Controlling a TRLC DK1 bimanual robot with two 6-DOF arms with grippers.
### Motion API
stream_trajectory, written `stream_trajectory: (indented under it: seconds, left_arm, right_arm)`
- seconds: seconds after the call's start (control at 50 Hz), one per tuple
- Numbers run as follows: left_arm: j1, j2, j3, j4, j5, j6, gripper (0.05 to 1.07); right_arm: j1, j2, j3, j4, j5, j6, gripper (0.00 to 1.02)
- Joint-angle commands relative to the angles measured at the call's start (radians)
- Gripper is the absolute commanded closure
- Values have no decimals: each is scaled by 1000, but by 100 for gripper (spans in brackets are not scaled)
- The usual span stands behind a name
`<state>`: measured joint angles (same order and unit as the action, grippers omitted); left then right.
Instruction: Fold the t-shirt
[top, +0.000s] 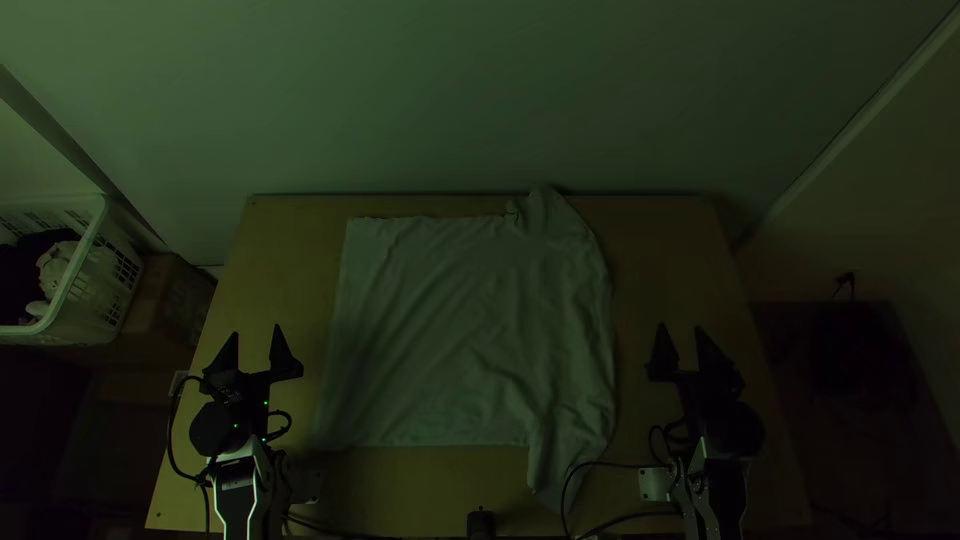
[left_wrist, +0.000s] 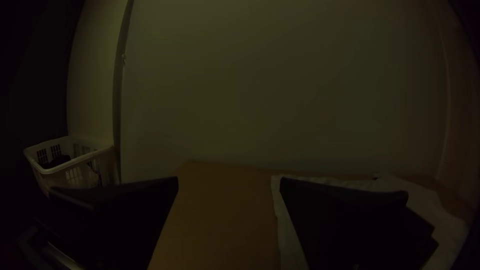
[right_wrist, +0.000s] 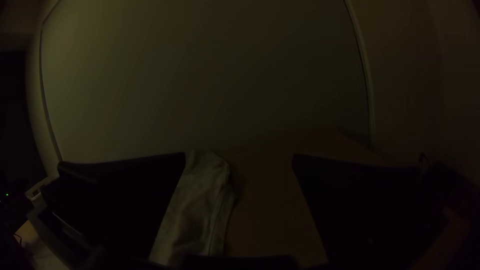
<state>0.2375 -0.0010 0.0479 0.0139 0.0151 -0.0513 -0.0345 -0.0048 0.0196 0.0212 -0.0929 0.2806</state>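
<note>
The pale t-shirt (top: 450, 330) lies spread on the table, its straight edges at the left and a rumpled strip along the right, with one end jutting out at the far edge and another at the near edge. My left gripper (top: 256, 340) stands open left of the cloth, apart from it; in the left wrist view my left gripper (left_wrist: 229, 182) has the shirt (left_wrist: 287, 230) partly behind one finger. Right of the cloth, my right gripper (top: 680, 335) is open and empty. The right wrist view shows my right gripper (right_wrist: 239, 157) with the shirt (right_wrist: 197, 210) partly between its spread fingers.
Bare wooden table (top: 285, 250) borders the cloth on both sides. A white basket (top: 75, 285) holding dark and light items stands off the table's left side. Cables (top: 610, 465) run by the right arm, one over the shirt's near end. A wall rises behind the table.
</note>
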Motion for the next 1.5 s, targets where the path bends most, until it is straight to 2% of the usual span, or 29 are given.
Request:
stream_trajectory:
  seconds: [0.0,0.02,0.86,1.0,1.14,1.32,1.48]
  left_arm:
    - [2,1,-45,-28,11,4,9]
    - [45,1,-43,-26,11,-2,9]
    - [34,1,-43,-28,11,-2,9]
    - [49,-2,-45,-26,8,-47,9]
    - [74,-2,-29,0,6,-48,9]
    - [123,-2,15,141,8,-36,9]
    - [121,-1,89,233,14,-32,9]
  right_arm:
    - [8,2,-14,-12,5,17,4]
    - [12,2,-14,-12,5,17,4]
    - [4,2,-14,-14,12,25,4]
    - [-5,0,-14,-9,16,37,4]
    - [-11,0,-4,86,16,32,4]
    - [-10,0,65,230,16,26,4]
    - [-4,3,131,309,16,-14,4]
